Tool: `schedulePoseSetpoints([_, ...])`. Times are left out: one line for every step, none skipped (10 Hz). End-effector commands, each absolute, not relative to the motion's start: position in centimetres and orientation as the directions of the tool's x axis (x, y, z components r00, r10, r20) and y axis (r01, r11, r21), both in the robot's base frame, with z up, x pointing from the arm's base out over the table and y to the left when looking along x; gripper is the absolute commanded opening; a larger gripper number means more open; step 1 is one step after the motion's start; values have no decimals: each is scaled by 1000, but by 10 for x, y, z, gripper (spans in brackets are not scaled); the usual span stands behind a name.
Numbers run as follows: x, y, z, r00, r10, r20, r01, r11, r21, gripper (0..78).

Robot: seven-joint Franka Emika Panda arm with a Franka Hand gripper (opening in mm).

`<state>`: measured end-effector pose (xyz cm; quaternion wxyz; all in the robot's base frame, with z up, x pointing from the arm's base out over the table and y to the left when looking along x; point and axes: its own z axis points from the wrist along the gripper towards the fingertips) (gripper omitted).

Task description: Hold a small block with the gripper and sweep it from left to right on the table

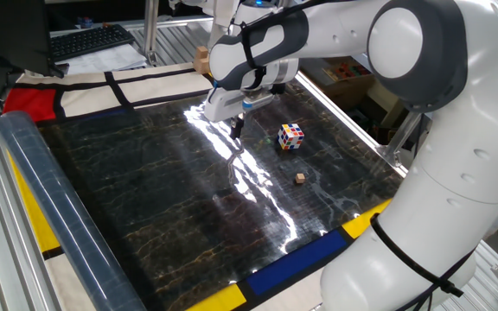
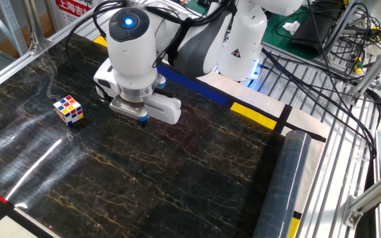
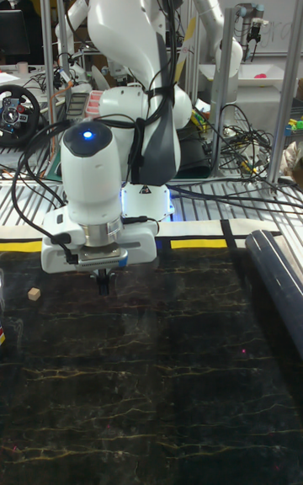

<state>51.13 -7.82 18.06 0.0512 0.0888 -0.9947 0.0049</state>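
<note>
The small block [image 1: 300, 178], a tiny tan cube, lies alone on the black marble table [image 1: 162, 199], toward its near right part. In the tall fixed view the small block [image 3: 34, 293] sits left of the arm's hand. My gripper [image 1: 237, 130] hangs well above the table, well apart from the block and up-left of it. Its dark fingers look pressed together with nothing between them. From the other side the gripper [image 2: 142, 119] shows only as a dark tip under the white hand, and the block is hidden there. Head-on, the gripper [image 3: 103, 281] looks narrow and shut.
A multicoloured puzzle cube [image 1: 290, 136] stands right of the gripper, behind the block, also puzzle cube [image 2: 68, 110]. A larger tan block [image 1: 201, 60] sits beyond the table's far edge. A long clear roll [image 1: 50, 207] lies along the left border. Metal rails frame the table.
</note>
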Motion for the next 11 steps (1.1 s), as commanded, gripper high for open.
schedulePoseSetpoints([512, -78, 181, -979, -180, 98, -181, 983, -2, 0])
schedulePoseSetpoints([512, -78, 181, -979, -180, 97, -181, 984, -2, 0])
schedulePoseSetpoints([512, -78, 181, -979, -179, 96, -180, 984, -2, 0])
schedulePoseSetpoints([512, -78, 181, -980, -175, 96, -176, 984, -3, 0])
schedulePoseSetpoints([512, -79, 181, -980, -175, 97, -176, 984, -2, 0])
schedulePoseSetpoints([512, -79, 181, -980, -174, 97, -175, 985, -2, 0])
schedulePoseSetpoints([512, -79, 181, -981, -170, 97, -171, 985, -3, 0])
schedulePoseSetpoints([512, -80, 181, -981, -167, 97, -168, 986, -3, 0])
schedulePoseSetpoints([512, -80, 181, -981, -165, 97, -166, 986, -3, 0])
schedulePoseSetpoints([512, -80, 181, -981, -165, 97, -166, 986, -3, 0])
schedulePoseSetpoints([511, -80, 181, -981, -165, 100, -166, 986, -3, 0])
